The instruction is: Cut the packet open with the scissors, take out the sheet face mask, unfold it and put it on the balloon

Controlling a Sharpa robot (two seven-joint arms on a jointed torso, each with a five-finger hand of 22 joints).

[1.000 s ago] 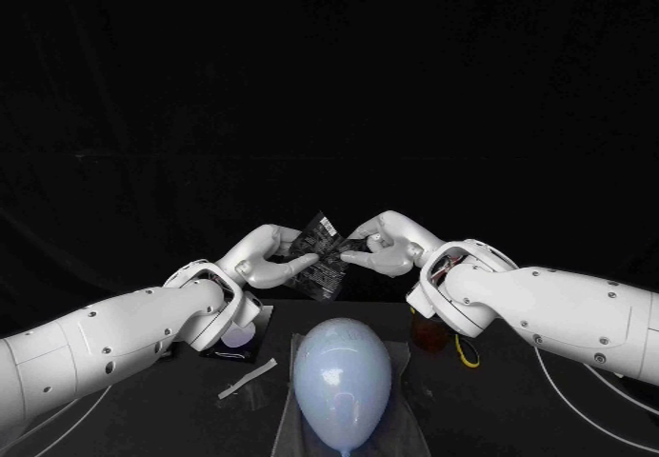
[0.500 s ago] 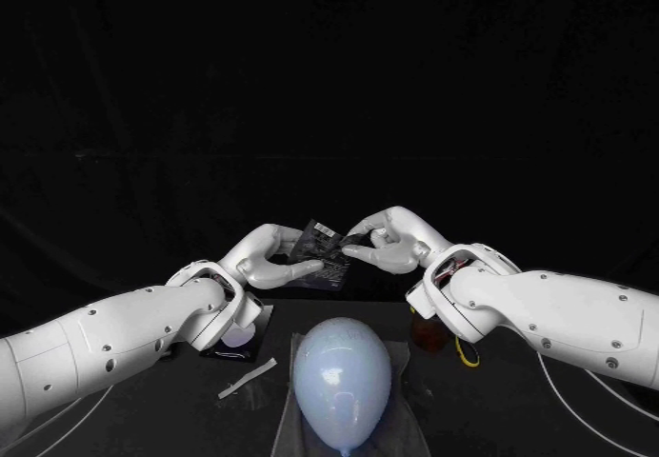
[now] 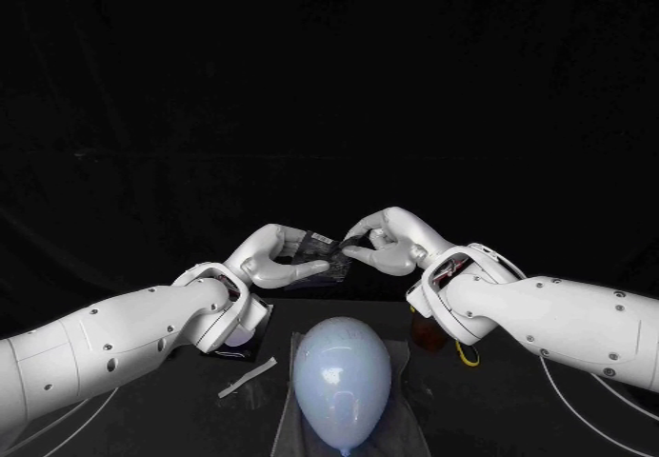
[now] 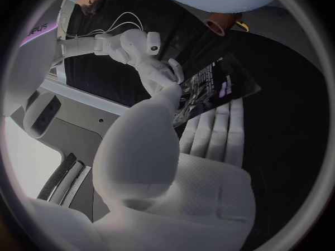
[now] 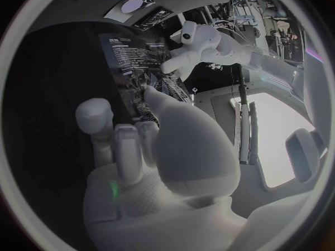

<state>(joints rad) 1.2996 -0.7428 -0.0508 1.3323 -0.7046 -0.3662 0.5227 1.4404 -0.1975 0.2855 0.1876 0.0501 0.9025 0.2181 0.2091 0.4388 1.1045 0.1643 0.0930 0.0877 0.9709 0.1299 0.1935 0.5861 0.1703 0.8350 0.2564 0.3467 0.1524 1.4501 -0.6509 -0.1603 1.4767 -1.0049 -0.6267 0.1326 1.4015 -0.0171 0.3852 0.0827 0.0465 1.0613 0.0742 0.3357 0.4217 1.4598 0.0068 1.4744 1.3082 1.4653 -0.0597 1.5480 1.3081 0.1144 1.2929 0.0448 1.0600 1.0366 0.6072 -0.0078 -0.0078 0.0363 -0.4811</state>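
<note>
Beyond the balloon (image 3: 341,376), left robot hand (image 3: 279,262) and right robot hand (image 3: 388,244) pinch the packet (image 3: 322,250), which is likely light and floppy; grip its edges.

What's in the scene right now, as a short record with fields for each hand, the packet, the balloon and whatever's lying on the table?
left hand: left hand grips the dark printed foil packet, raised above the table
right hand: right hand pinches the same packet from the opposite side
balloon: pale blue oval balloon lies on the black table, no mask on it
strip: thin pale strip lies flat beside the balloon, on the left arm's side
scissors: yellow-handled scissors lie on the other side, partly hidden by the right arm
</note>
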